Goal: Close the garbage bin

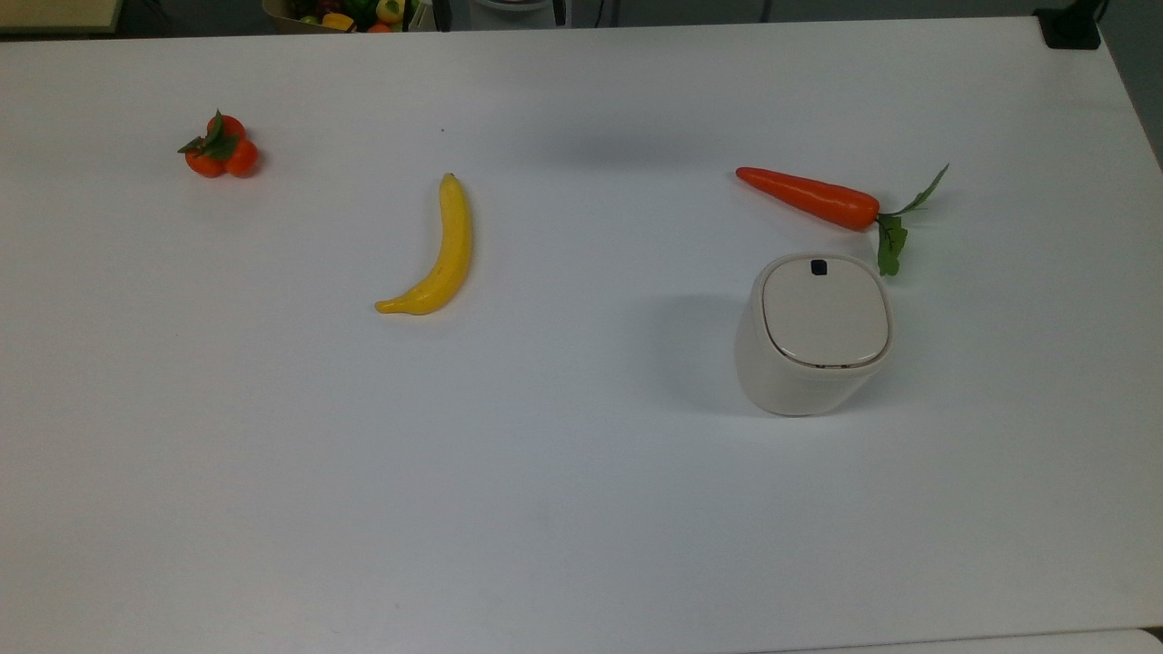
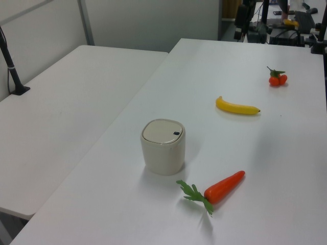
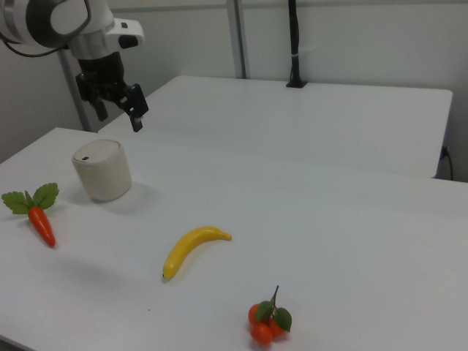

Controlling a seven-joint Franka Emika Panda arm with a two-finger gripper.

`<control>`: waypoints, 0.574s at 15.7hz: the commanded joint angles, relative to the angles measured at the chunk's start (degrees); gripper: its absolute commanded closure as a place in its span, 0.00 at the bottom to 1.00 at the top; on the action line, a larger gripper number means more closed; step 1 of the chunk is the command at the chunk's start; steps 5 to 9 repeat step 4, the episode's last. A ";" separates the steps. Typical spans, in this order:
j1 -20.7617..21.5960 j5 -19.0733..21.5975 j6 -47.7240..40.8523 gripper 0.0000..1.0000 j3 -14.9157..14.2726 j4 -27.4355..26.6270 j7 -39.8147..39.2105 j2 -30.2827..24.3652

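Observation:
The cream-white garbage bin stands upright on the white table, right of centre in the top view. Its flat lid lies down on the rim, with the small black tab at the lid's far edge. In the left view the bin stands mid-table, and in the right view the bin stands at the left. My gripper hangs open in the air, up and to the right of the bin in the right view, well apart from it and holding nothing.
An orange carrot with green leaves lies just beyond the bin in the top view. A yellow banana lies mid-table and a cluster of small orange fruit at the top view's far left. A second white table adjoins.

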 commanded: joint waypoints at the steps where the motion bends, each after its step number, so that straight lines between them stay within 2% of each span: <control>1: 1.39 -0.50 1.72 0.00 -1.35 -1.23 -0.99 -0.72; 9: 1.39 -0.50 1.55 0.00 -1.35 -1.23 -0.91 -0.81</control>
